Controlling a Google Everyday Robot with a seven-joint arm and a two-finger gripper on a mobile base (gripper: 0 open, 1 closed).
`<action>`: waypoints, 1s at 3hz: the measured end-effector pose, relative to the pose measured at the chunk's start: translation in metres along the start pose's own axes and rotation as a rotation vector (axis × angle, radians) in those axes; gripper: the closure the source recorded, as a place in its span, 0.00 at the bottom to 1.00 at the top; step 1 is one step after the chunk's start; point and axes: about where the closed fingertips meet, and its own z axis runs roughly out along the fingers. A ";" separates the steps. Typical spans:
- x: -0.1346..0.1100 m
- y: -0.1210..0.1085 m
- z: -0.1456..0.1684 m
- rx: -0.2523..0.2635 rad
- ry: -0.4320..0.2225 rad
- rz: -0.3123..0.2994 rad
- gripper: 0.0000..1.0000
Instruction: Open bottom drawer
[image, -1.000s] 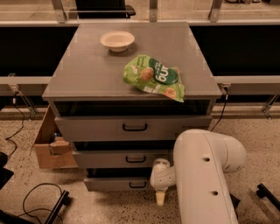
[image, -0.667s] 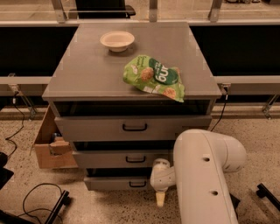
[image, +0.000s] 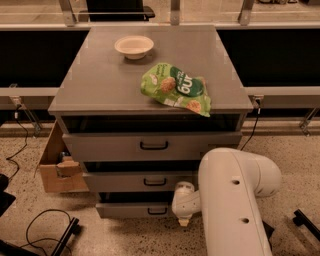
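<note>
Camera view looks down on a grey cabinet (image: 100, 95) with three drawers. We want the bottom drawer (image: 125, 210), the lowest one, down near the floor. Its small black handle (image: 157, 211) sits in the middle of its front. We think it is not pulled out yet.

Our gripper (image: 183, 220) hangs low at the right end of that drawer, just beside the handle, pointing down. We cannot tell if it is spread or pressed together.

To do this well, we should slide a little left and line up with this handle, not the middle drawer's handle (image: 154, 182) above it. Then we catch the loop and pull straight back, slow and level. The white bowl (image: 134, 46) and green snack bag (image: 176, 88) on top may shake if we yank.
</note>
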 end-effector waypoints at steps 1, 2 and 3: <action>0.016 0.013 -0.003 -0.014 0.029 0.023 0.64; 0.024 0.018 -0.005 -0.015 0.038 0.037 0.87; 0.044 0.027 -0.003 -0.022 0.045 0.078 1.00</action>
